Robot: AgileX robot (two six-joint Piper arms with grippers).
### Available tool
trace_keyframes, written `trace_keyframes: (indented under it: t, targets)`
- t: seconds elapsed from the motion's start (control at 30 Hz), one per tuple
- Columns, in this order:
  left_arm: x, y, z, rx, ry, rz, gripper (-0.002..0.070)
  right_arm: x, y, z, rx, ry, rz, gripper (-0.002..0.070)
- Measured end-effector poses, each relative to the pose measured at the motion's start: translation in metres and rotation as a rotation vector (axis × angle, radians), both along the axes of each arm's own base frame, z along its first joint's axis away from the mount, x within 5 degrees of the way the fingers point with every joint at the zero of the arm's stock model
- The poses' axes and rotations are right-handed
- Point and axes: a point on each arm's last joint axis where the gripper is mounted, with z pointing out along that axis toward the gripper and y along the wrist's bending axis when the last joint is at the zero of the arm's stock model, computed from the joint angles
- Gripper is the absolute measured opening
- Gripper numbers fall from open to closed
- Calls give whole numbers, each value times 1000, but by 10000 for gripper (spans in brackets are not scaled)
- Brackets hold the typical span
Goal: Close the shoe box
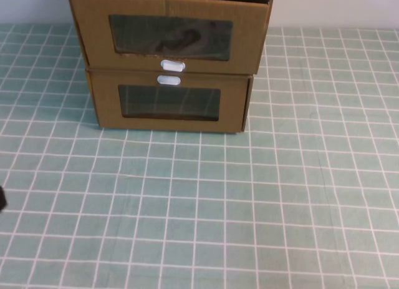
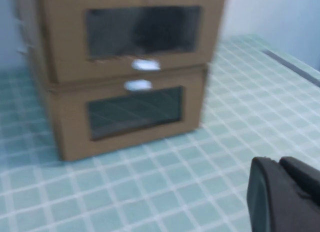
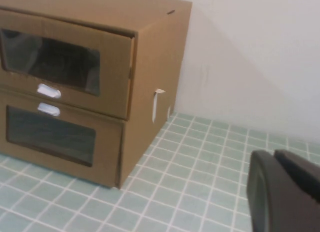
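The shoe box (image 1: 168, 36) is the upper of two stacked brown cardboard boxes at the back of the table, with a clear window and a white pull tab (image 1: 173, 65) below it. Its drawer front stands a little forward of its shell, as the right wrist view (image 3: 65, 66) shows. It also shows in the left wrist view (image 2: 130, 36). My left gripper (image 2: 277, 162) is shut and empty, high over the mat, well in front of the boxes. My right gripper (image 3: 272, 154) is shut and empty, off to the boxes' right. Only a dark sliver of the left arm (image 1: 2, 198) shows in the high view.
The twin cardboard box (image 1: 168, 105) lies under the shoe box, its white tab (image 1: 168, 80) above its window, drawer flush. A green gridded mat (image 1: 206, 208) covers the table. A white wall (image 3: 260, 51) stands close behind the boxes.
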Motion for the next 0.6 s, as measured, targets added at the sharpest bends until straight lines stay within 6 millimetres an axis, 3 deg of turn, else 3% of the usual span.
trace_keyframes:
  t: [0.3,0.6]
  targets:
    - [25,16,-36,-28,-133,232,-5,-11,-5,-8,-49,-49,-18,-14]
    - [29,16,-67,-11,-55,232,-5,-11,-5,-8,-50,-48,-18,-14]
